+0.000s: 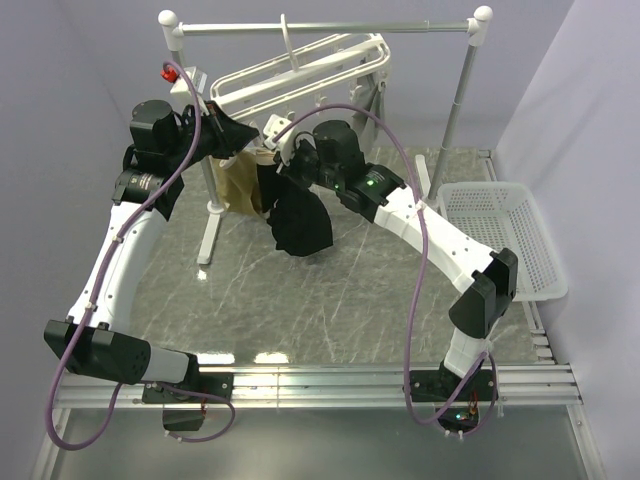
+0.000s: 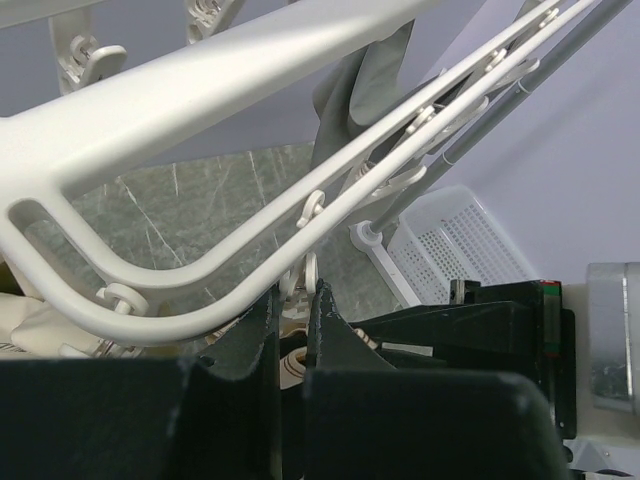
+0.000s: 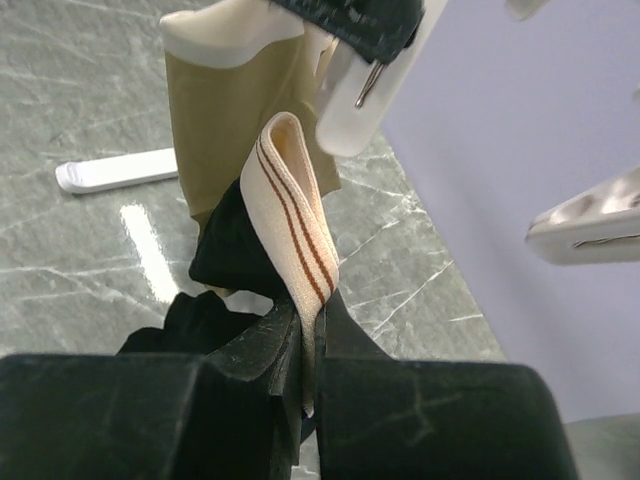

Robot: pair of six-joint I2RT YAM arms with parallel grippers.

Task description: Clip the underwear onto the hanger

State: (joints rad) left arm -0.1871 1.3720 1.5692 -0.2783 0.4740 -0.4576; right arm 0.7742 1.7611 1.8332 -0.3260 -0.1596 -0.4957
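Note:
The hanger [image 1: 300, 72], a white double-rail frame, hangs tilted from the metal rail. Its rails [image 2: 200, 110] cross the left wrist view. My left gripper [image 2: 295, 300] is shut on one of its small white clips [image 2: 300, 283], at the frame's left end [image 1: 222, 128]. The underwear [image 1: 300, 222] hangs black below my right gripper [image 1: 284, 162]. That gripper [image 3: 312, 315] is shut on its folded cream waistband with brown stripes [image 3: 295, 195], which stands up just under a white clip [image 3: 362, 95]. Black fabric [image 3: 230, 255] droops below it.
A tan garment [image 1: 238, 182] hangs clipped to the hanger beside the underwear [image 3: 225, 110]. The metal rail [image 1: 330, 27] stands on white posts with a foot on the marble table. A white perforated basket [image 1: 500, 235] sits at the right. Another clip [image 3: 590, 230] dangles on the right.

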